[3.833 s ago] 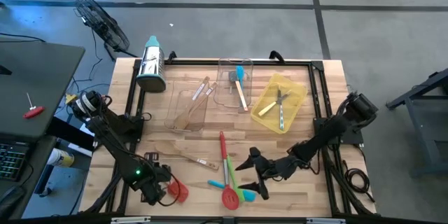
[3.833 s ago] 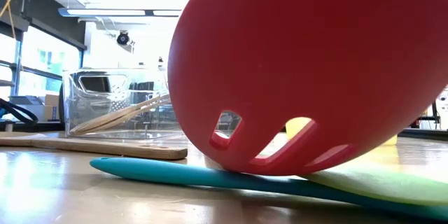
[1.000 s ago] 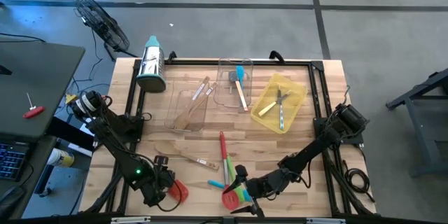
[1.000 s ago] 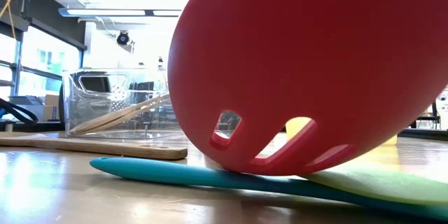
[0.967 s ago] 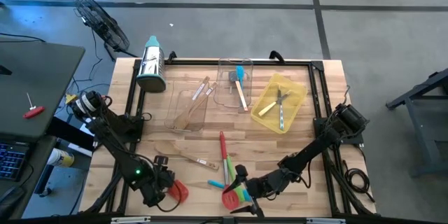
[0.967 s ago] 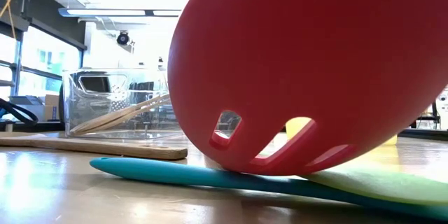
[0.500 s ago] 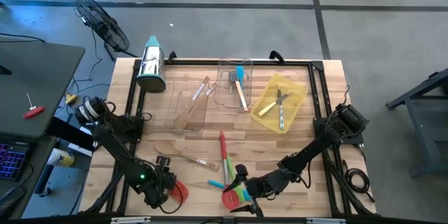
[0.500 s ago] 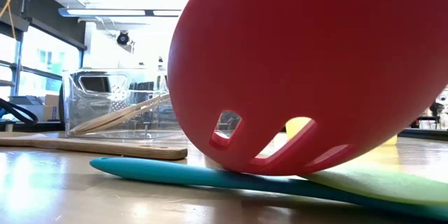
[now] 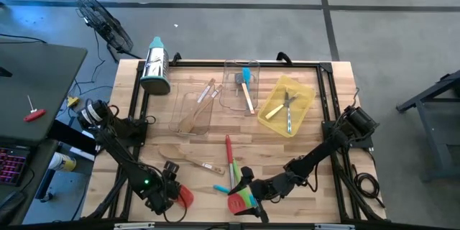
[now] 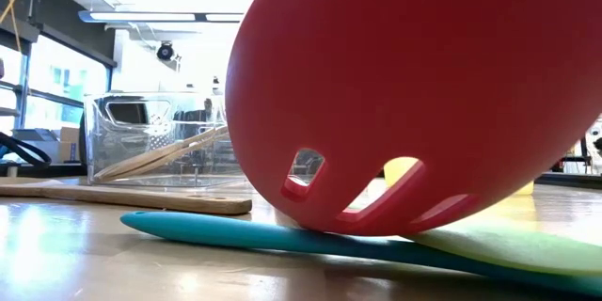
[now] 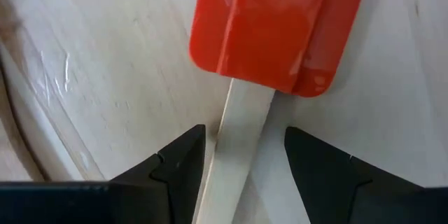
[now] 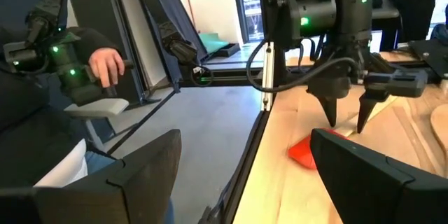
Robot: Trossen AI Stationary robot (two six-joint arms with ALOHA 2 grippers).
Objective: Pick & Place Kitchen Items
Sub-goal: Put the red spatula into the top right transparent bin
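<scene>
A red spatula (image 9: 185,198) with a pale wooden handle (image 11: 238,140) lies flat on the table near its front left. My left gripper (image 11: 245,131) is open and points down over it, one finger on each side of the handle just behind the red head (image 11: 273,28). It also shows in the high view (image 9: 174,189). My right gripper (image 9: 244,187) is open and held up above a red slotted spoon (image 9: 235,203), a teal spatula (image 10: 235,233) and a green utensil (image 10: 527,249). These lie crossed on the table near its front edge. Nothing shows between the fingers in the right wrist view (image 12: 245,140).
A wooden spoon (image 9: 188,159) lies left of centre. At the back stand a clear tray with wooden utensils (image 9: 192,111), a second clear tray (image 9: 241,86), a yellow tray with cutlery (image 9: 287,104) and a steel grater (image 9: 154,68). A person's hand (image 12: 105,63) shows beyond the table's front edge.
My left gripper has gone a little toward the red spatula, to the table's right and near edge. The utensils lie as before.
</scene>
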